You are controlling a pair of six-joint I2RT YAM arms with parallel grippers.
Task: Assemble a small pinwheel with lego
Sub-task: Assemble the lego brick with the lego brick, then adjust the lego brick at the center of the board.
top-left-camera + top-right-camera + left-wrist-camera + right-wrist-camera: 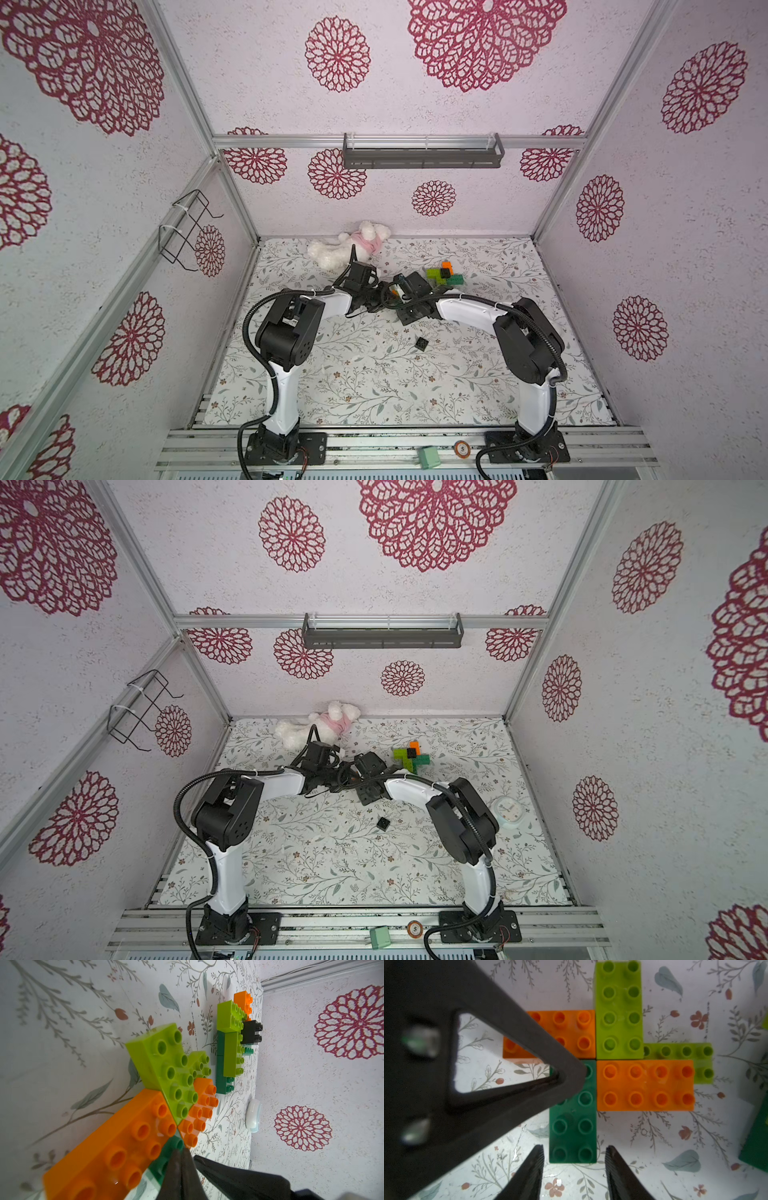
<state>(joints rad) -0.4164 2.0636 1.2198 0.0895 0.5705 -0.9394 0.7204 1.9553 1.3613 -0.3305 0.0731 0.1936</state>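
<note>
Right gripper (574,1148) stands with its jaws spread, one finger on either side of the free end of the dark green brick (573,1130), and as far as the right wrist view shows it is clear of both flanks. That brick's long axis runs straight ahead of the gripper into the hub of the flat pinwheel on the table, where the orange bricks (645,1084) and lime green bricks (618,1012) branch off crosswise. Left gripper (180,1151), its fingers pressed together on nothing, reaches in from the side and bears its tip on the green brick's hub end. The hub looks uncapped. In both top views a loose black square brick (422,343) lies behind both grippers, toward the arm bases and somewhat nearer the right arm. That arm, with nothing in its jaws, seems the one to fetch it. Beyond the grippers sits another lego cluster (434,275) carrying a black brick on top.
</note>
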